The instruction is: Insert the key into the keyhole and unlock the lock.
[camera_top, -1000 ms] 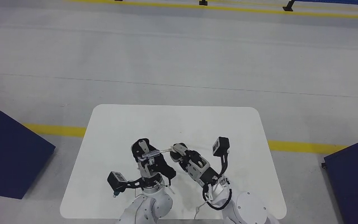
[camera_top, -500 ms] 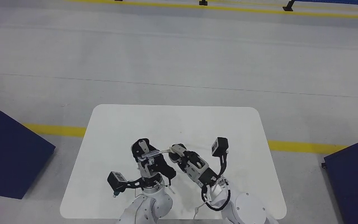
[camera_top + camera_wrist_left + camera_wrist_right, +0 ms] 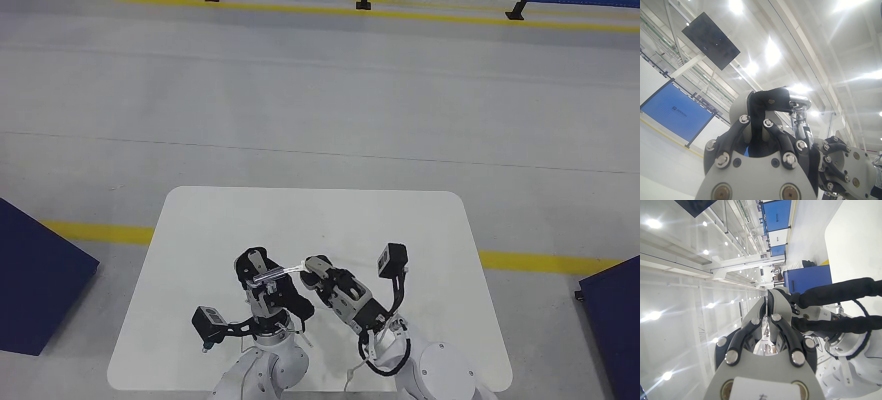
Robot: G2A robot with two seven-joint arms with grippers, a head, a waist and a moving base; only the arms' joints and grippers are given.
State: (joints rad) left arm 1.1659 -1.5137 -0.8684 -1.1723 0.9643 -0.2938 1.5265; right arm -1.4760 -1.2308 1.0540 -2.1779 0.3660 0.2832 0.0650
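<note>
L pincer [image 3: 267,276] faces R pincer [image 3: 313,267], both raised.

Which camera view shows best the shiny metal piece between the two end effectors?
The left wrist view: the shiny metal piece is close and large, its stem running into the right end effector. The top view gives a tiny bright sliver; the right wrist view, at most a thin edge.

We saw a white tabletop [image 3: 330,215] on a pale grey floor [image 3: 300,90] crossed by a yellow stripe [image 3: 100,233], with dark blue panels [image 3: 35,280] left and right. The left gripper [image 3: 770,96] had pale grey fingers [image 3: 738,108], a black fabric sleeve held between them. The metal piece [image 3: 800,103] shone silver.
</note>
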